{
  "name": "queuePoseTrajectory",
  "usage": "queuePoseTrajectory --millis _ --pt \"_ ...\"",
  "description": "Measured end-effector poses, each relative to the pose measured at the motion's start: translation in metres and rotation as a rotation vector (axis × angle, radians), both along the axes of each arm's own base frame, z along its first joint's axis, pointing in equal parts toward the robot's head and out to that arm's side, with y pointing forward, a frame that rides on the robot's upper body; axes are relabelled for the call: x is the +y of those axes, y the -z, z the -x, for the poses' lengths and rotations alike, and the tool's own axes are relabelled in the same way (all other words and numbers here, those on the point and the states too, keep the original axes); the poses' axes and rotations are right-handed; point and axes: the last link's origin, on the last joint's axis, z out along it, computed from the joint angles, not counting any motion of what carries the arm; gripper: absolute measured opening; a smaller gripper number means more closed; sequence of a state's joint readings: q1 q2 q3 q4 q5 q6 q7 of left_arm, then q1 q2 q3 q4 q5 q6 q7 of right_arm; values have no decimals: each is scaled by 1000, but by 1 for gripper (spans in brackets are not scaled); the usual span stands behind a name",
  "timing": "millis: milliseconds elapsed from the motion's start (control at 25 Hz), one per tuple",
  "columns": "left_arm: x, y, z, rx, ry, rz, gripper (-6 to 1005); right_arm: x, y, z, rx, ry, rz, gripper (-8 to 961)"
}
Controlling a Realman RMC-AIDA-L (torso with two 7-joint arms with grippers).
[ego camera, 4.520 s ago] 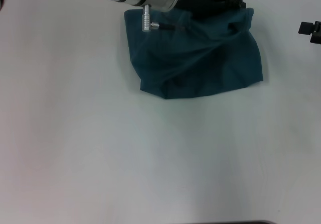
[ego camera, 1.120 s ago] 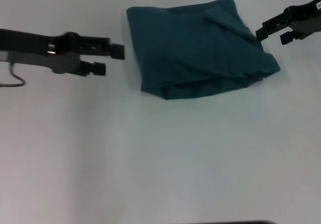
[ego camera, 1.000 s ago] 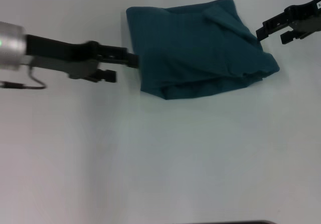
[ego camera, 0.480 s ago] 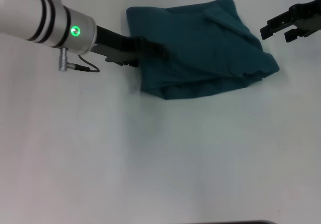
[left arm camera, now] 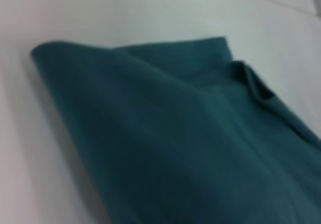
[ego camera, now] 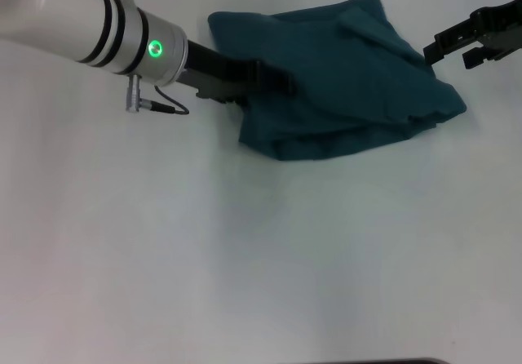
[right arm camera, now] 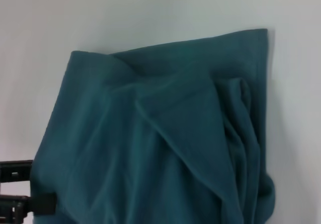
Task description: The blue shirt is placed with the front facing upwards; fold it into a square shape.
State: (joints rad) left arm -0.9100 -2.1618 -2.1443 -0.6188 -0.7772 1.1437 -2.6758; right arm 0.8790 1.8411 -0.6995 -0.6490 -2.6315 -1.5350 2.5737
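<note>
1. While the blue shirt [ego camera: 342,78] lies folded into a rough, lumpy rectangle in the upper centre of the head view, it rests on a white table [ego camera: 261,266]; no chest lettering shows.
2. L gripper [ego camera: 273,80] reaches in from the upper left w/ its tips on the shirt's left edge; whether it's clenched or released, can't tell.
3. L arm's white wrist section [ego camera: 90,29] shows a green light [ego camera: 154,50].
4. R gripper [ego camera: 455,50] hangs at the upper right edge, just beside the shirt's right side, not touching; fingers spread, holding nothing.
5. R wrist view: layered folds, thick bunched edge on one side.
</note>
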Motion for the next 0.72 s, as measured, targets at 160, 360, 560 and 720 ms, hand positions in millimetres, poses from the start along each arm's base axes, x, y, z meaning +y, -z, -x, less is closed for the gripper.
queuePoseTrajectory --millis 160,360,560,720 --pt "0 -2 -1 -5 4 -2 859 -1 0 0 1 0 3 775" --pt "1 -2 -1 -3 5 -2 783 -1 0 -1 1 2 3 774" --pt "0 -1 -3 -2 15 0 544 -1 -1 -1 1 3 3 773" --pt "-1 -1 -2 3 21 7 350 -1 -1 -1 1 3 3 773"
